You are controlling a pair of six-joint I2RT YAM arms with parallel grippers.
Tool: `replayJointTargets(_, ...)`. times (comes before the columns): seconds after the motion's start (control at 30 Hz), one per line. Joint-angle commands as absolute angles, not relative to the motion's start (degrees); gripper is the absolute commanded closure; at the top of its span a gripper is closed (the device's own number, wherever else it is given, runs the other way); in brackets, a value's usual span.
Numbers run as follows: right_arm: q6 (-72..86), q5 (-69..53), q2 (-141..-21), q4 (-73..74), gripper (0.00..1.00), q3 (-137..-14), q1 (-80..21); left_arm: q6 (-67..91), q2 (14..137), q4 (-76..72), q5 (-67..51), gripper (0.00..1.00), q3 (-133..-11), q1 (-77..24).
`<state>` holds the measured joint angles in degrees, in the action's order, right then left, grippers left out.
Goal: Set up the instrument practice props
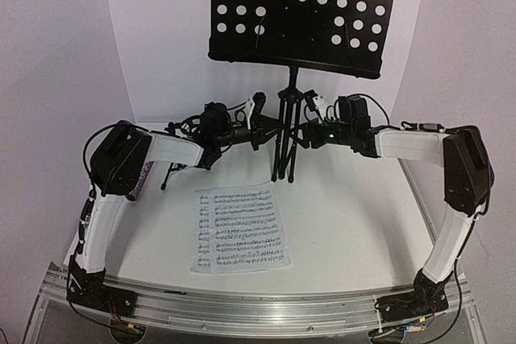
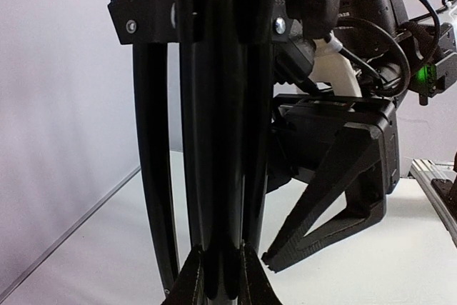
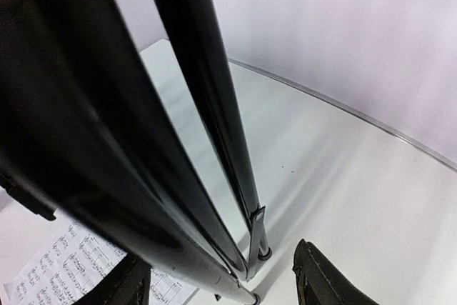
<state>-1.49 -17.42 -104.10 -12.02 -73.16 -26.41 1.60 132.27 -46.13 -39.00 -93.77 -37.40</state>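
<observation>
Standing mid-table on folded legs, the music stand point(image 1: 288, 130) looked top-heavy. The left gripper point(image 2: 218, 276) was clamped on its legs; the right gripper point(image 3: 221, 280) straddled them, jaws apart. One uneven tug could have toppled it onto the sheet music point(image 1: 240, 230).

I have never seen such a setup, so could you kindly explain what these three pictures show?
Two white-and-black robot arms are bolted to a white table. One picture looks down from above and behind; the other two come from cameras on each wrist. A tall black tripod music stand with a perforated tray stands at the back, its legs folded together. The left gripper has its fingers closed on those legs; the right gripper straddles them, fingers apart. Two overlapping white sheet-music pages lie flat on the table.
</observation>
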Motion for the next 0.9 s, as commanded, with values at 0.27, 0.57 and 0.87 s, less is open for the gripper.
replayJointTargets(0.27,-3.3,-21.9,-107.5,-14.8,0.83,-79.3,-25.5,0.6,131.8,-38.6,-38.5,1.0,-96.2,-35.9)
replayJointTargets(0.57,-4.6,-20.6,-101.6,-5.4,1.0,-77.7,-20.9,-2.7,131.7,-24.6,-38.4,1.0,-106.3,-35.3)
replayJointTargets(0.87,-10.8,-17.2,-93.7,2.5,1.0,-71.4,-19.0,-12.4,130.7,-15.8,-38.8,1.0,-109.0,-35.1)
